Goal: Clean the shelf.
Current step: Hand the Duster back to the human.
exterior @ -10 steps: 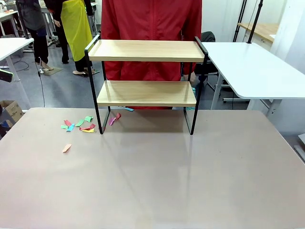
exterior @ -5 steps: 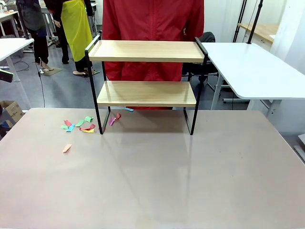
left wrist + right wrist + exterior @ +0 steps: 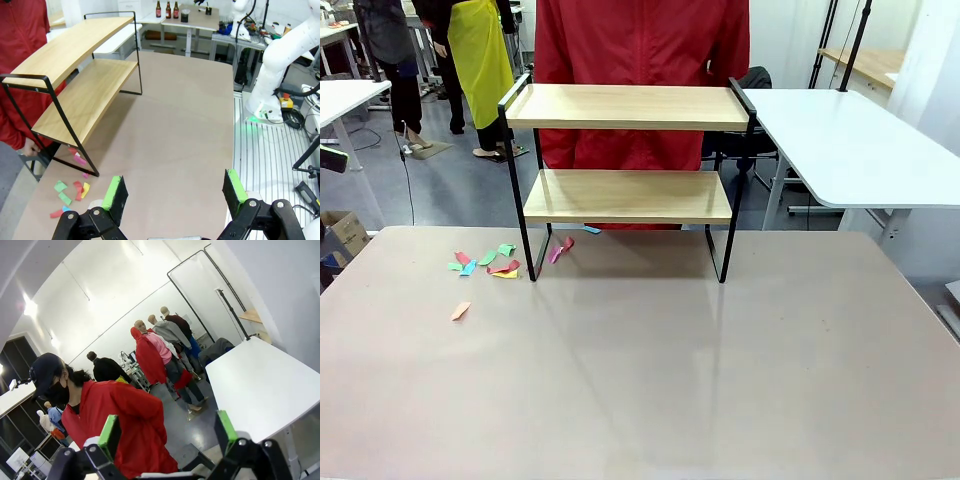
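open left gripper [image 3: 174,192], shelf [image 3: 75,75], paper scraps [image 3: 70,192]

Bright, even overhead light filled the room, and the table [image 3: 640,380] carried a soft sheen with faint reflections of the shelf [image 3: 627,150] legs and only pale shadows beneath it. The front view was sharp throughout. Both wrist views bowed straight lines toward their edges; in the right wrist view, a glaring ceiling lamp [image 3: 30,306] burned out at 9 o'clock.
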